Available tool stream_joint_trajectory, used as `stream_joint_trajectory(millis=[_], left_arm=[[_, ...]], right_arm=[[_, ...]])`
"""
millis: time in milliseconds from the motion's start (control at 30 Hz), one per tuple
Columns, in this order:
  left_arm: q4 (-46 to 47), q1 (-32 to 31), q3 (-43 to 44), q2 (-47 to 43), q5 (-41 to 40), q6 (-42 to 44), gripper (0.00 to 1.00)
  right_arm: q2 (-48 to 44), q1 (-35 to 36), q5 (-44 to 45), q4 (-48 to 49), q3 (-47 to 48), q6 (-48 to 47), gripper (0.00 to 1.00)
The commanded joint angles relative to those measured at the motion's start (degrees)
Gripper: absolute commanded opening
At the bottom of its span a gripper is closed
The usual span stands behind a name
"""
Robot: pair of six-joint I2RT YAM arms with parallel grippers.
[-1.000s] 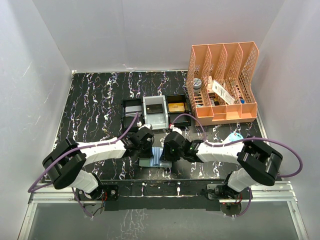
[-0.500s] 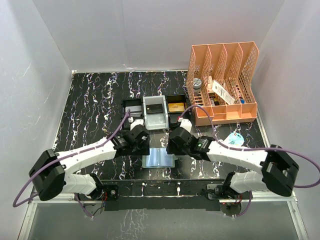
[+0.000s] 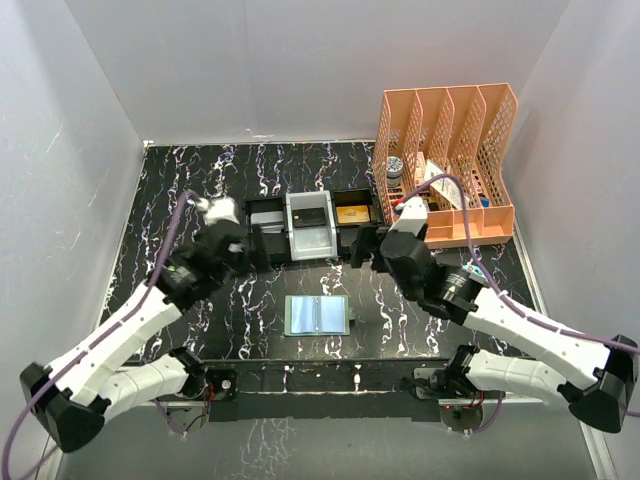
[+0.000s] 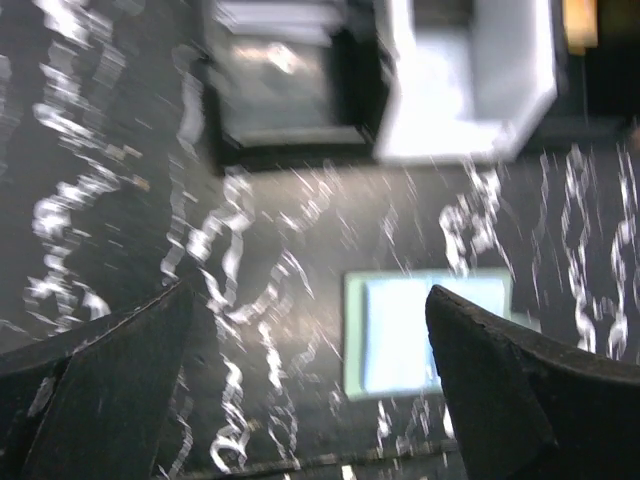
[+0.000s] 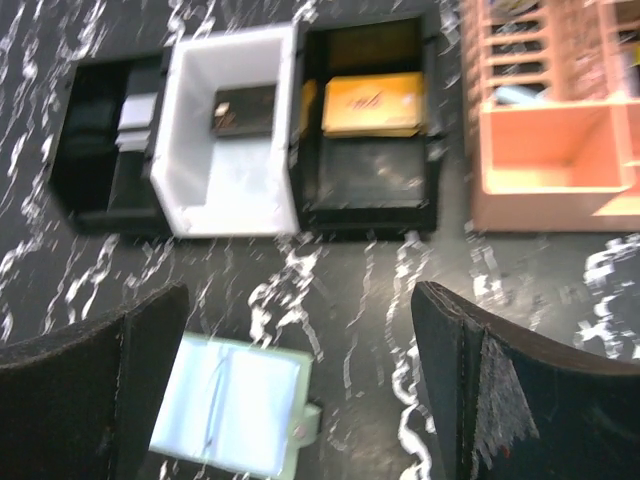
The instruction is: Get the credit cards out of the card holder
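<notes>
Now the wallet (image 3: 317, 315) lies open and flat on the table (image 3: 180, 200), close to the arm bases. Its pale blue inside faces up. It is in the same spot as half a second ago. I cannot tell if a card is tucked in it.

A second ago both grippers were down at the wallet, one on each side. Since then they have gone up and away from it.

The left gripper (image 3: 240, 252) hangs past the wallet, off to the left. Its fingers (image 4: 100, 380) are spread wide, with nothing between them. The right gripper (image 3: 362, 245) hangs past the wallet, off to the right. Its fingers (image 5: 510, 400) are wide apart too and hold nothing. Neither one touches the wallet.

Just behind the grippers, three trays sit side by side in a row. The left black tray (image 5: 110, 195) has something grey in it. The white tray (image 5: 185, 150) in the middle holds a dark card (image 5: 245, 108). The right black tray (image 5: 365, 185) holds a gold card (image 5: 373, 103).

Farthest back on the right stands an orange rack (image 3: 445, 165).
</notes>
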Motion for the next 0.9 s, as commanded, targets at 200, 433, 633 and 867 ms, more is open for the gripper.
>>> stream_joint_trajectory(millis=[200,433,633,867], left_arm=[[-6.5,21.9,10.6,-5.7,-0.2,9.0,0.99],[-8.6,21.9,18.9,-10.6,-4.9,10.2,0.99],[-8.1,21.9,22.4,-12.6,-4.9,13.1,0.99],[-7.9,21.9,22.9,-12.7,-5.3,14.8,0.99]], right_arm=[[-6.9,-18.4,-10.1,1.4,8.2,-12.6,0.98],[-11.7,-18.3,-16.8,1.4,18.8,-17.5,0.98],[-12.2,-18.4,-18.1,0.3,22.5,-17.7,0.98],[-11.8,-18.4,-16.2,0.1,21.0,-17.4,0.98]])
